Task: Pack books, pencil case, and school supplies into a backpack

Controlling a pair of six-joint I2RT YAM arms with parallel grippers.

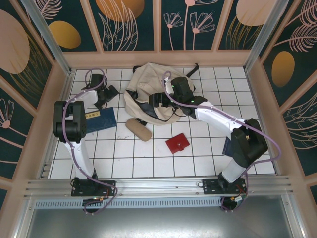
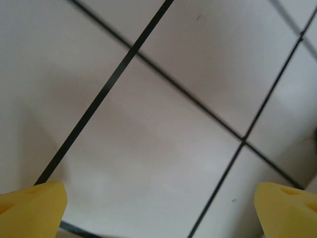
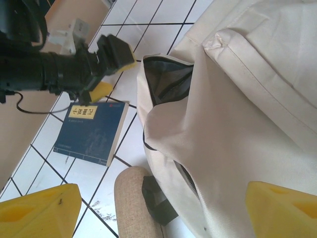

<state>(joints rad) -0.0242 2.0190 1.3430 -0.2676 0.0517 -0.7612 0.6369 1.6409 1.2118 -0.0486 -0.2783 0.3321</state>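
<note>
Finding the backpack (image 1: 143, 89) slumped toward the far side of the white-tiled table (image 1: 198, 163), its dark-lined mouth gaping toward the left arm. Just beside its near edge, by a black strap, the pencil case (image 1: 138, 129). Nearer and to the right, apart, the school supplies (image 1: 177, 144), lying flat. Left of the backpack, one of the books (image 1: 101, 119), label up; a second book (image 1: 227, 146) partly hidden by the right arm. Over the backpack's near edge, right gripper (image 3: 158, 213), fingers spread wide, holding nothing. Over bare tile near the first book, left gripper (image 2: 158, 213), likewise spread and empty.
</note>
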